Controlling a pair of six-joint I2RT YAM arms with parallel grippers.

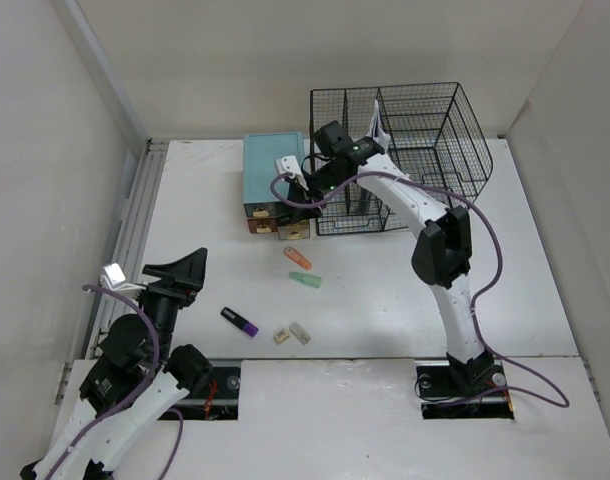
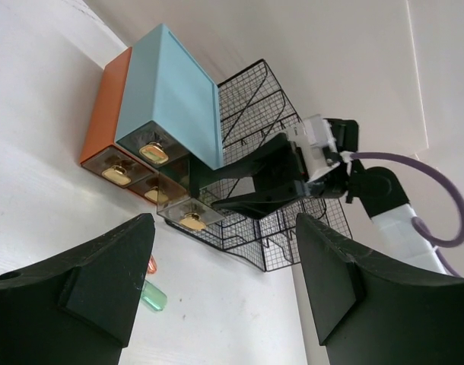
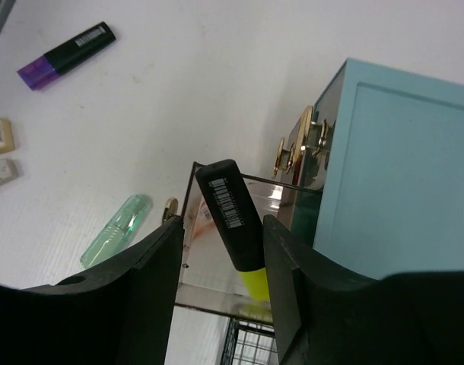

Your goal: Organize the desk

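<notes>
The white desk [image 1: 385,300] carries an orange highlighter [image 1: 298,258], a green one [image 1: 305,280], a purple-and-black one [image 1: 240,320] and two small erasers [image 1: 291,334]. My right gripper [image 1: 303,190] hangs over the open clear drawer [image 3: 209,281] of the teal-topped drawer box [image 1: 273,170]. In the right wrist view, a black-and-yellow highlighter [image 3: 228,213] slants down into that drawer between the right gripper's [image 3: 222,222] parted fingers; it leans on one finger, with a gap to the other. My left gripper [image 1: 180,270] is open and empty above the desk's left part, also in its wrist view [image 2: 224,228].
A black wire-mesh rack [image 1: 425,140] stands at the back right, against the drawer box. A grey rail [image 1: 135,230] runs along the desk's left edge. White walls close in on three sides. The right wrist view shows the green highlighter [image 3: 116,230] beside the drawer.
</notes>
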